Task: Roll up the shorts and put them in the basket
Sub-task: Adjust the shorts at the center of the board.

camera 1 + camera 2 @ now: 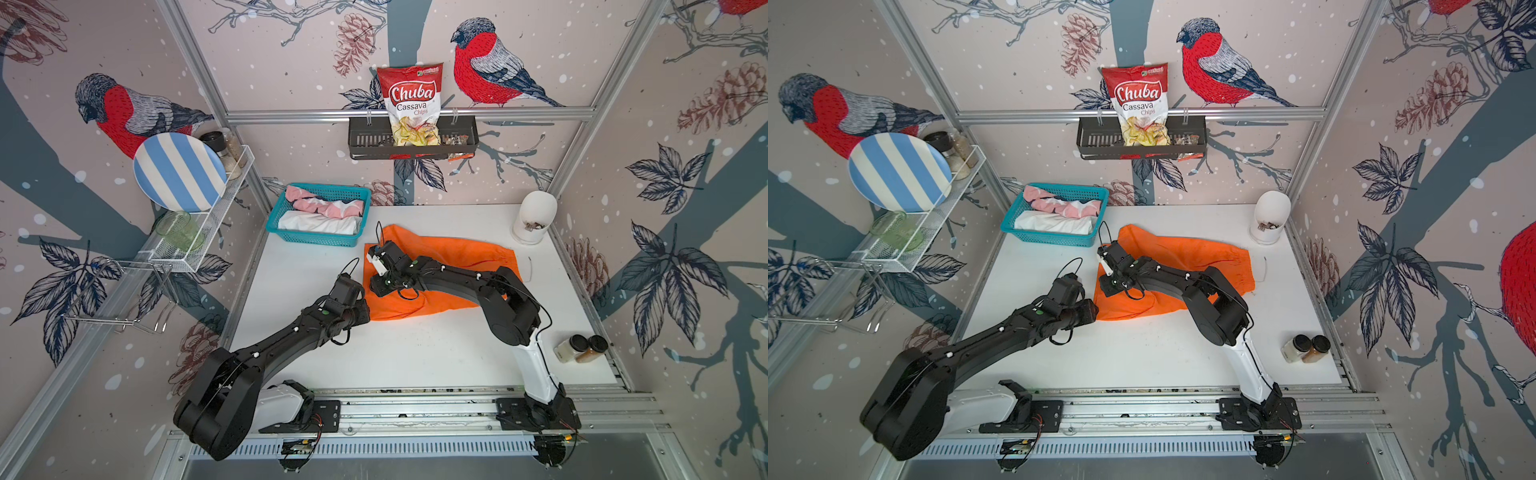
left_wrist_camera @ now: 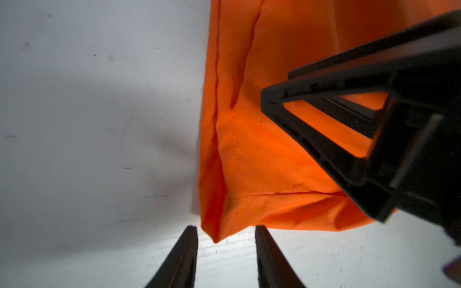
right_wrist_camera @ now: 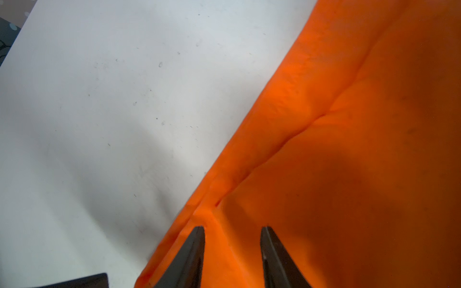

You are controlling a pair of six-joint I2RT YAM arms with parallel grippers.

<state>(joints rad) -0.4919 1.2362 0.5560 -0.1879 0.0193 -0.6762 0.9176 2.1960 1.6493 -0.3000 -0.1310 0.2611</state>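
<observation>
**Both claws at the orange shorts' edge, neither clamped**

Left claw [image 2: 225, 228]: its two fingers sit closest to the lens, spread partway. The corner tip of the orange shorts [image 2: 249, 149] lies btwn the tips, w/ no pinch seen. Right claw [image 3: 233, 228]: fingers likewise apart, tips down over the hem seam. Fabric lies under and btwn them but isn't gripped, as far as can be seen. Finger bases are cut off by the frame edge in both wrist views.

The orange shorts lie spread on the white worktop [image 1: 415, 353], toward the back, in both top views. The right arm crosses them and hides much of the middle. From above, both claws' tips are hidden under their own wrists. In the left wrist view the right claw's black frame blocks part of the fabric. Which end is the waistband is hard to tell.

Near the shorts' back-left corner, not touching, a teal basket [image 1: 316, 241] holds the white shorts [image 1: 320, 224] and pink shorts [image 1: 324, 205]. Both are bunched, and the print is too small to read.

Two spice jars [image 1: 582, 349] stand close together at the right edge.
</observation>
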